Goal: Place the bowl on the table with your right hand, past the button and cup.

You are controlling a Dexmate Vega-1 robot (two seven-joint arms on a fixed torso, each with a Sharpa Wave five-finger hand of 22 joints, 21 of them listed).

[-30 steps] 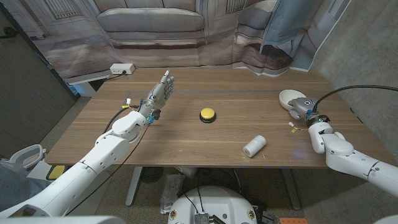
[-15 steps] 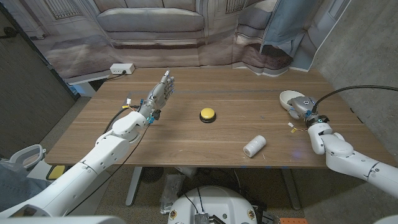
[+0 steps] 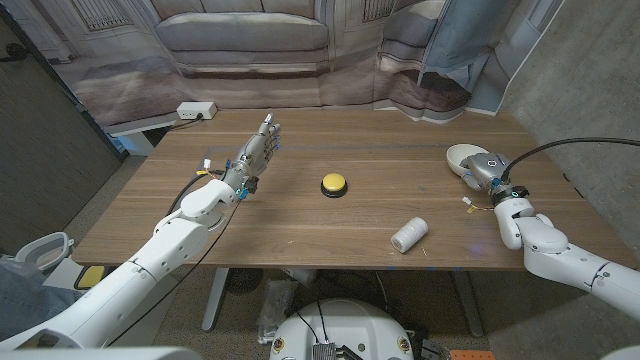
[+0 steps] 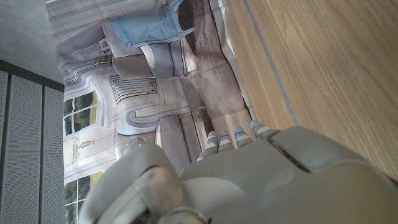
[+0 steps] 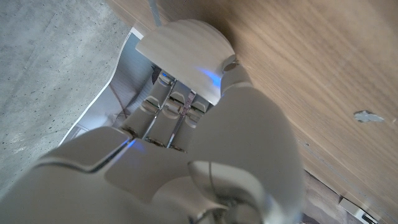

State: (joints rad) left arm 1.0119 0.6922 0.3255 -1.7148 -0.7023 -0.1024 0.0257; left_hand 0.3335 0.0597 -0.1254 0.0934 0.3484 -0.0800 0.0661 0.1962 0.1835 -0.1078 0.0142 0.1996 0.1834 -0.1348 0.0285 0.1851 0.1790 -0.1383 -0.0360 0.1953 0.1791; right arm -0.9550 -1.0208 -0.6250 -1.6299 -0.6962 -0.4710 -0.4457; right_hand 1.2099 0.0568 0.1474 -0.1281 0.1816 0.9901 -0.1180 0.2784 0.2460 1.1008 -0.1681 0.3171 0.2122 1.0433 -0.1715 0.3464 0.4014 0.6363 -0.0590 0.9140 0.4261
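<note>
One bowl (image 3: 464, 156) is held by the right hand (image 3: 484, 170) at the table's right side, gripped at its near rim with the fingers (image 5: 169, 106) curled over the edge, as the right wrist view shows. The bowl is white and shallow, and it sits low over the wooden table (image 3: 330, 225); whether its base already touches the wood cannot be told from the head view. It lies farther from the robot than the yellow button (image 3: 334, 184) and the white cup (image 3: 408, 235), which is tipped on its side near the front edge, so the required spot appears to be reached or nearly so.

For the step to be done well, the bowl should be brought level and lowered until the base is fully seated before the grip is eased. The fingers should be opened slowly and drawn back over the rim, since a hooked finger could tip or drag so light a dish. The table's right edge is near, so the bowl is better kept inward of it.

The left hand (image 3: 255, 155) is held above the table's left part, well apart from the button, with fingers extended, close together and holding nothing. It need not be moved.
</note>
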